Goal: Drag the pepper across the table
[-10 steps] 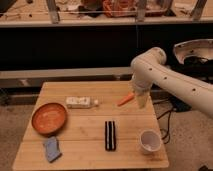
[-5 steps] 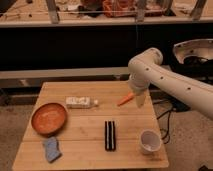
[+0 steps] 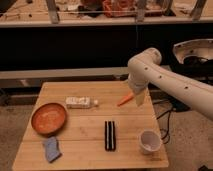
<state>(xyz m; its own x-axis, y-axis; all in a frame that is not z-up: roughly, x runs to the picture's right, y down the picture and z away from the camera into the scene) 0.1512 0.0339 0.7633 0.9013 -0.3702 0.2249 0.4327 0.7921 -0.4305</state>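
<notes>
Dark shelving point(image 3: 70, 47) fills the wall behind, with a cluttered ledge along its top and a pale rail lower down; in front of it stands the table point(image 3: 85, 142), a light top of wooden planks that is by far the broadest thing in view; from the right a thick white arm point(image 3: 172, 82) reaches in over the table's far right corner and bends down at a rounded joint; at the left side of the table sits a round orange-brown bowl point(image 3: 34, 120); the gripper point(image 3: 139, 98) hangs from the arm's end as a pale block pointing down well above the planks near the far right edge, its fingers spread as wide as they go and closed around nothing; near the front centre lies a flat black bar point(image 3: 110, 135), set lengthwise from front to back; a small clear bottle point(image 3: 79, 102) with a white cap lies on its side just right of the bowl's far rim; a white cup point(image 3: 148, 146) stands upright near the front right corner; a crumpled blue cloth point(image 3: 51, 149) lies in front of the bowl; smallest is the pepper point(image 3: 125, 99), slim, orange and tapered, lying aslant on the planks between the bottle and the gripper, its upper right end at the gripper's left side; whether the two touch I cannot tell.
</notes>
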